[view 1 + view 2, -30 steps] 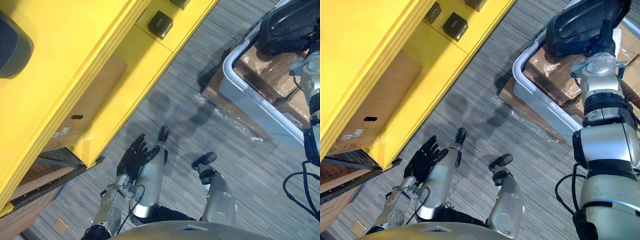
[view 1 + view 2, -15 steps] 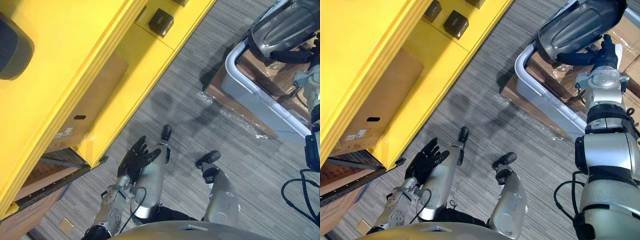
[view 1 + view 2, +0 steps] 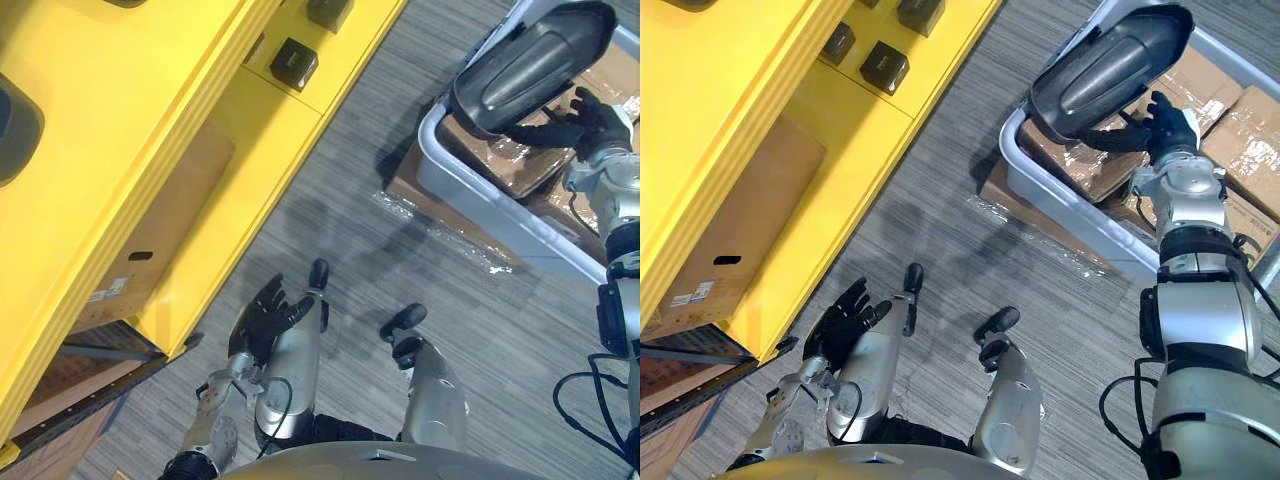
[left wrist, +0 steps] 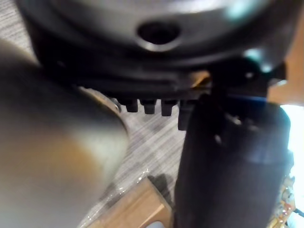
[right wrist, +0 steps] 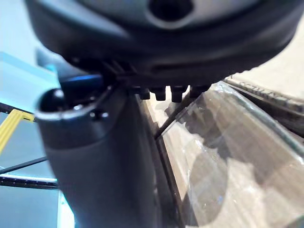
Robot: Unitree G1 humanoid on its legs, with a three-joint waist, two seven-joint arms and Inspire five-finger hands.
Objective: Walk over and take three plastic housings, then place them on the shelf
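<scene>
The left hand (image 3: 262, 320) hangs low by the shelf (image 3: 150, 130), fingers spread and holding nothing. On the shelf's upper level, at the far left, lies a dark rounded thing (image 3: 10, 130), perhaps a housing already placed, though too little of it shows to be sure. Under the shelf a carton (image 3: 170, 230) bears a small white label (image 3: 105, 291), too small to read. Two dark boxes (image 3: 293, 63) on the lower level show no legible print. Over to the right, the housing (image 3: 525, 65) has moved sideways and a little down in the last second: it is still over the bin (image 3: 480, 205), tilted. The right hand (image 3: 590, 122) has its thumb and fingers open at the housing's lower edge. I judge the pick not yet done.
</scene>
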